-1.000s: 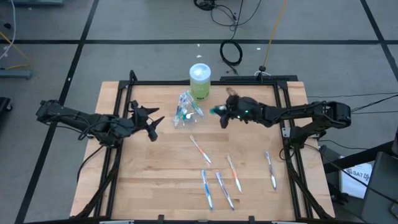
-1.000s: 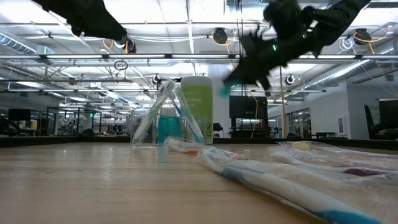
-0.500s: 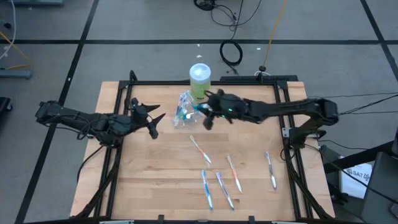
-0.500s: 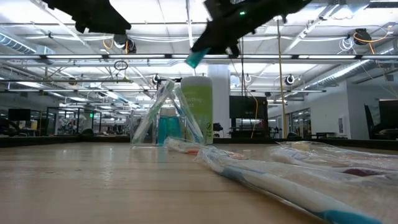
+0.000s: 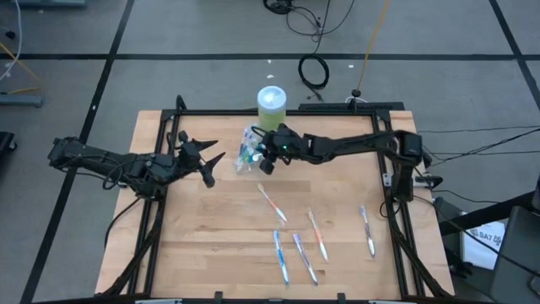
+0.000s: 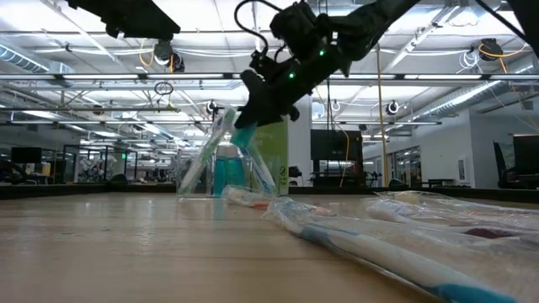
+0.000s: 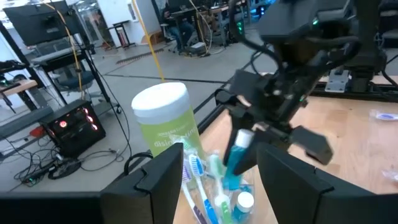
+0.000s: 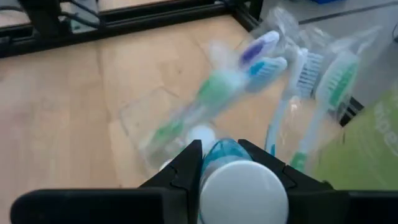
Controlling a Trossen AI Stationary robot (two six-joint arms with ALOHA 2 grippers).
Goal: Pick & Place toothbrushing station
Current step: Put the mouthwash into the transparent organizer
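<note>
While right fingers clamp a tube above the brush-filled cup; left fingers spread.

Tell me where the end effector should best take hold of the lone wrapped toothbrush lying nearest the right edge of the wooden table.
Probably the slim handle's middle of the wrapped toothbrush, from straight above, fingers across its width: it lies flat, apart from the others.

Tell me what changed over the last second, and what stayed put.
The right gripper, shut on a white-capped tube, swept from right of the green container across to just above the clear cup and came lower, cap end up. It has not let go. The left gripper kept waiting, open, left of the cup. The cup, the container and the loose toothbrushes on the table did not move.
</note>
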